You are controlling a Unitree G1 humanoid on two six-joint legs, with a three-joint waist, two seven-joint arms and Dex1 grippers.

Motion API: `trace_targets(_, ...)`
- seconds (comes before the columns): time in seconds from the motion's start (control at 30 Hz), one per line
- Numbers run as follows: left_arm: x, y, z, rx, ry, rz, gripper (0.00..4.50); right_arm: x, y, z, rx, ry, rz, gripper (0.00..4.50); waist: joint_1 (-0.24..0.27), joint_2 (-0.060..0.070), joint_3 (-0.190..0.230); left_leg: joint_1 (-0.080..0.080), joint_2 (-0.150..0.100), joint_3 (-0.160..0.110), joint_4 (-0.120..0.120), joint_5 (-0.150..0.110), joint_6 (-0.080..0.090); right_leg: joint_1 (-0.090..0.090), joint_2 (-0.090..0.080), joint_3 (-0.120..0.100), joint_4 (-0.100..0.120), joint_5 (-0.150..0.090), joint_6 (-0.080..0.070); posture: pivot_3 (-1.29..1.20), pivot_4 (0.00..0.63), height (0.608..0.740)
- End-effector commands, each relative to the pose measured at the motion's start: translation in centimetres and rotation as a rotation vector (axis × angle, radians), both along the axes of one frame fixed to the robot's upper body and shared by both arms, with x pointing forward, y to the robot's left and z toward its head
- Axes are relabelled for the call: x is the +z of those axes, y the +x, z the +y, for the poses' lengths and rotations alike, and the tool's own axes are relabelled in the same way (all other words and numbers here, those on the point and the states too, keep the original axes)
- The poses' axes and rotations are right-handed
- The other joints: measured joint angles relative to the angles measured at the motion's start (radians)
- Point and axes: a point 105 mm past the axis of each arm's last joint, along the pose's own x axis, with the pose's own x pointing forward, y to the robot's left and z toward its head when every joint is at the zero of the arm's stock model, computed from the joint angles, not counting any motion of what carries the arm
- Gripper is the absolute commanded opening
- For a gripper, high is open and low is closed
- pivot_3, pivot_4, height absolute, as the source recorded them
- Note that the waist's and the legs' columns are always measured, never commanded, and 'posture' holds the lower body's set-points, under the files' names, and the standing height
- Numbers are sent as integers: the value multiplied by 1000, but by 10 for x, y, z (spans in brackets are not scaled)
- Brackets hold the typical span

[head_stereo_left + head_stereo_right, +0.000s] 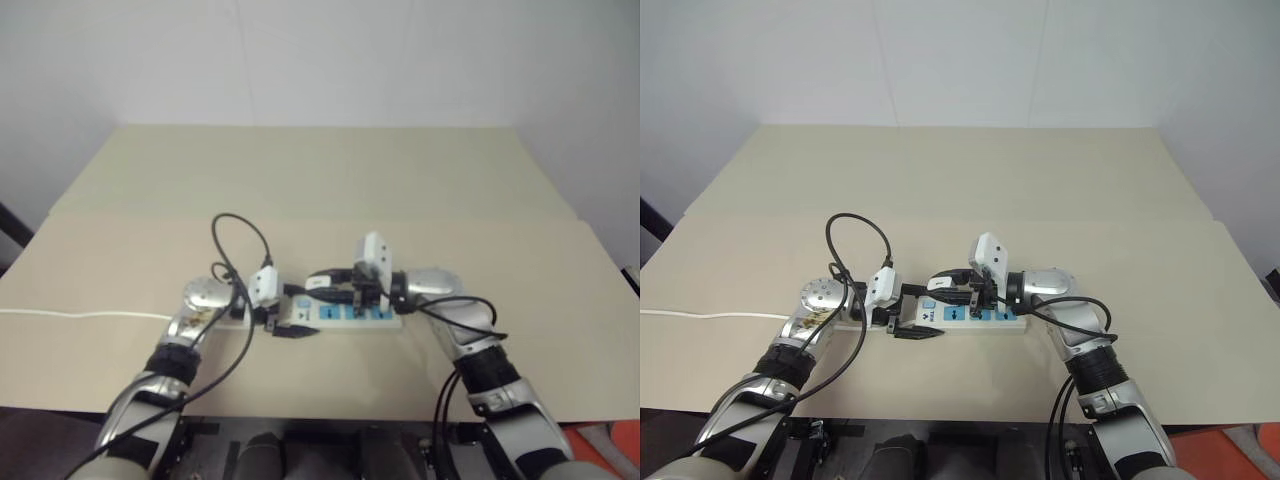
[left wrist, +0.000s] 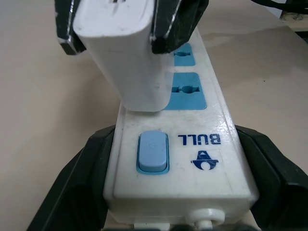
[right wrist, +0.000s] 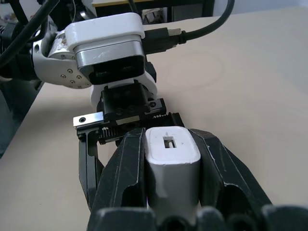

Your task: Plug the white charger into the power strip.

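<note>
The power strip (image 2: 211,120) lies flat on the table, a long white bar with blue socket faces and a blue switch (image 2: 153,151). My left gripper (image 2: 178,159) is shut on its switch end, a black finger against each long side. My right gripper (image 3: 171,144) is shut on the white charger (image 3: 171,163). The charger (image 2: 130,62) leans a little, and its lower end meets the strip at the socket beside the switch. Its prongs are hidden. In the head view both grippers face each other over the strip (image 1: 375,317).
The strip's thin white cord (image 1: 80,315) runs off to the table's left edge. A black cable loop (image 1: 240,235) rises over my left wrist. The beige table (image 1: 320,180) stretches wide behind the strip, and its front edge is close below my arms.
</note>
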Motion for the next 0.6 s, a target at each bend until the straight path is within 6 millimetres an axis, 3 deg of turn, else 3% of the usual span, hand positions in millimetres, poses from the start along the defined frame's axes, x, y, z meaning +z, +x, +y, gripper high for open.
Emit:
trace_targets(0.03,-13,-8,5,-35,74,38,3287,18,5,-6,-21,37,-15,1117,0,0,0,0,0,0,0,0,0,0,0,0,0,0,0,0,150,740)
trace_targets(0.33,-14,-8,5,-34,75,39,3287,26,12,-2,-86,179,184,1117,0,0,0,0,0,0,0,0,0,0,0,0,0,0,0,0,150,740)
trace_targets(0.6,-14,-8,9,-31,87,38,3287,19,8,-5,-79,127,148,1117,-2,0,0,0,0,0,-1,0,0,0,0,0,0,0,0,0,150,740)
